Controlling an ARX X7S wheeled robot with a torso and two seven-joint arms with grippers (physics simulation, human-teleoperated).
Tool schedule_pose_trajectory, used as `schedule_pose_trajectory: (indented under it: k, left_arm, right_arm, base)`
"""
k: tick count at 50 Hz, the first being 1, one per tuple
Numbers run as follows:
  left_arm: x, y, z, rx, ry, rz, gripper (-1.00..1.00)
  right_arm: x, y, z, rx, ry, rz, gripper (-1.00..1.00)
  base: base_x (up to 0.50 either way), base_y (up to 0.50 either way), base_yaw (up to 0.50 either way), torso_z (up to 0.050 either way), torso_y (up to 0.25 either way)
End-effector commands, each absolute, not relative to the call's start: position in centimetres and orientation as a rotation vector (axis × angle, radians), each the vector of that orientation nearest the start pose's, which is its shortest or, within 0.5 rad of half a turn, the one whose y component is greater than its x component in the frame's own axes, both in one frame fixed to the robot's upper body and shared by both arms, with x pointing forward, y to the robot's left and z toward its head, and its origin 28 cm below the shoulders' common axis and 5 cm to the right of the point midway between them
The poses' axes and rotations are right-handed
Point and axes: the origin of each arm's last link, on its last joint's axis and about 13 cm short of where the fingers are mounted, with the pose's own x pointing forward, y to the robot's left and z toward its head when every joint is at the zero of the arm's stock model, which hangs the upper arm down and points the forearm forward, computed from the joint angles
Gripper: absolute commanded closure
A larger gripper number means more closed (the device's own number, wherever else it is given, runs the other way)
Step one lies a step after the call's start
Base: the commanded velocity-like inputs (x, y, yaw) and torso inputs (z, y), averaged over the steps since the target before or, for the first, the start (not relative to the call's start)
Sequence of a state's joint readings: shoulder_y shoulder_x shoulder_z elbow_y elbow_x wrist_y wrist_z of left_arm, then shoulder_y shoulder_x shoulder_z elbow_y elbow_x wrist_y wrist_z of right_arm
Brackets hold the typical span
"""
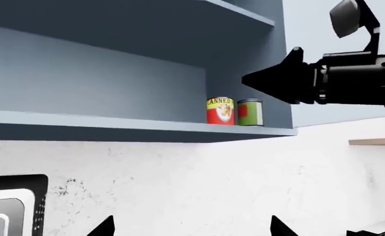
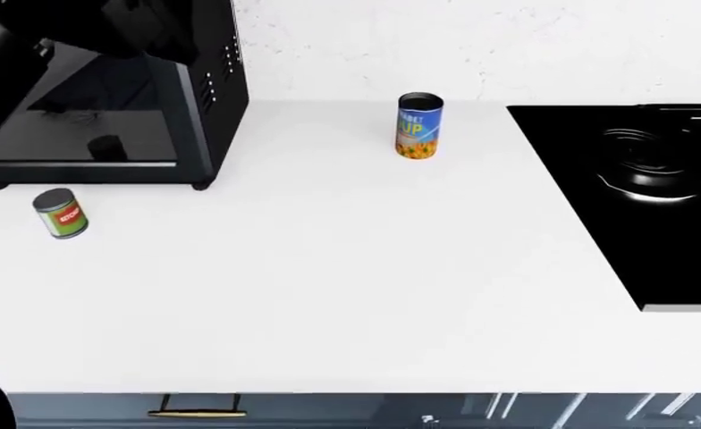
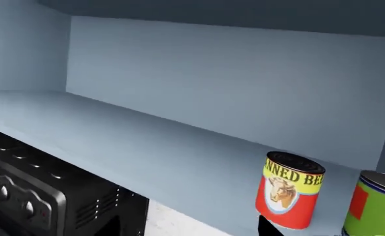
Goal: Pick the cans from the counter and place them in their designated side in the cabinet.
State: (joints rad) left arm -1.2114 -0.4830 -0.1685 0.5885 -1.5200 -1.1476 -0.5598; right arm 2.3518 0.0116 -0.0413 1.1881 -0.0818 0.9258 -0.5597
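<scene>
2 cans on the cabinet shelf, 2 on the counter.

Both wrist views show the red-and-yellow can (image 3: 288, 196) upright beside the green-and-red can (image 3: 374, 205) at the shelf (image 1: 114, 120) end; the right gripper (image 1: 255, 81) points there, fingers spread apart, empty. Only the head view shows the blue-and-yellow can (image 2: 418, 126) and small green can (image 2: 61, 214) on the counter (image 2: 326, 286). Left fingers: cannot tell.

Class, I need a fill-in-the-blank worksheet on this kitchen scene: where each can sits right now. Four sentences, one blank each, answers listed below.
1. The red-and-yellow can stands on the cabinet ____.
2. Right beside it stands a can with a ____ label.
3. The blue-and-yellow can stands upright on the white ____.
4. The small green can on the counter sits in front of the black ____.

Answers: shelf; green; counter; oven
</scene>
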Motion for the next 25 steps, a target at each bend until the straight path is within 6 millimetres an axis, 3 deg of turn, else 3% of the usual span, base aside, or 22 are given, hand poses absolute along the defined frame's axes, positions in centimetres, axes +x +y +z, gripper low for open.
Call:
schedule_pose_trajectory:
  k: [1, 6, 18, 25]
  left_arm:
    - [21.1, 24.2, 35.2, -0.125, -0.484, -0.466, -1.00]
    - [21.3, 24.3, 35.0, -0.127, -0.477, -0.451, -1.00]
    - [21.8, 24.5, 34.2, -0.136, -0.463, -0.416, -1.00]
    - [22.2, 24.4, 33.7, -0.150, -0.454, -0.408, -1.00]
  right_arm:
    - [32.9, -9.4, 52.1, -0.077, -0.132, 0.645, -1.00]
    - [31.1, -8.9, 49.3, -0.076, -0.177, 0.691, -1.00]
    - [29.0, -9.1, 38.6, 0.014, -0.076, 0.685, -1.00]
    - [27.1, -9.3, 35.0, 0.045, -0.020, 0.676, -1.00]
  base:
    - [-0.06, 0.00, 0.00, 0.000, -0.022]
    - [-0.06, 0.00, 0.00, 0.000, 0.000]
    - [-0.06, 0.00, 0.00, 0.000, 0.000]
    - [-0.04, 0.19, 0.00, 0.000, 0.000]
